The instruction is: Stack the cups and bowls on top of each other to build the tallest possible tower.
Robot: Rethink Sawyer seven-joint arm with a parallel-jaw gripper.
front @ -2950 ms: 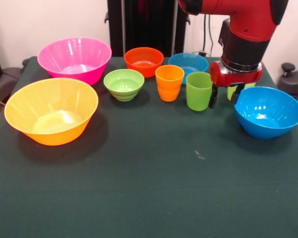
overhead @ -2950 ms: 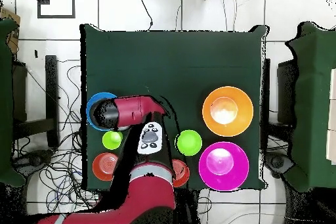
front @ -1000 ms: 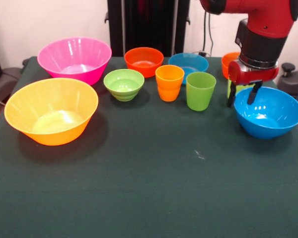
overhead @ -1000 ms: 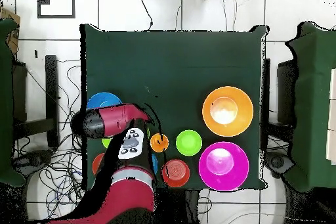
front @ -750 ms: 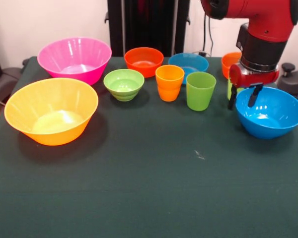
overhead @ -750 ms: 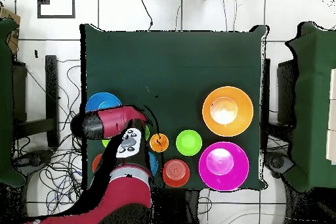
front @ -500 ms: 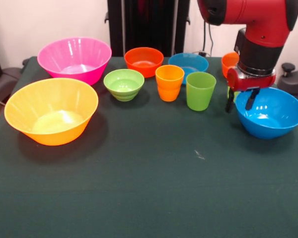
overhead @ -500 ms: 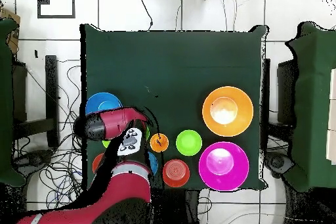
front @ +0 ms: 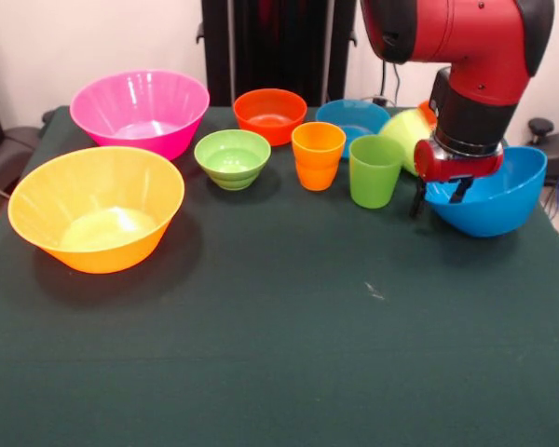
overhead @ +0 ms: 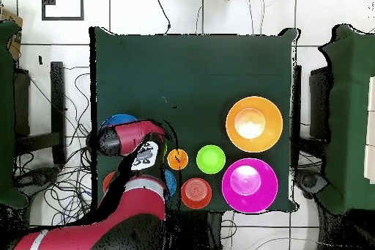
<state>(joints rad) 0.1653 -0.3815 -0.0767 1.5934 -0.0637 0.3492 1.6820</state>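
No label or writing can be read on anything we see. The red and black robot arm's gripper (front: pixel 437 194) has its two dark fingers (front: pixel 416 197) spread, straddling the near-left rim of the medium glossy blue plastic bowl (front: pixel 492 197), which sits tilted with that rim under the wrist; whether the fingers press the wall we cannot tell. Just behind the wrist the lime-yellow plastic tumbler (front: pixel 407 137) lies tipped on its side. The green tumbler (front: pixel 374 170) and the orange tumbler (front: pixel 318 155) stand upright to the left, near each other on the dark green table (front: pixel 279 345). Behind these two tumblers is the small blue bowl, and further left are the small green bowl (front: pixel 232 157), the small orange bowl (front: pixel 269 115), the large pink bowl (front: pixel 140 112) and the large yellow-orange bowl (front: pixel 96 208), all apart and unstacked.
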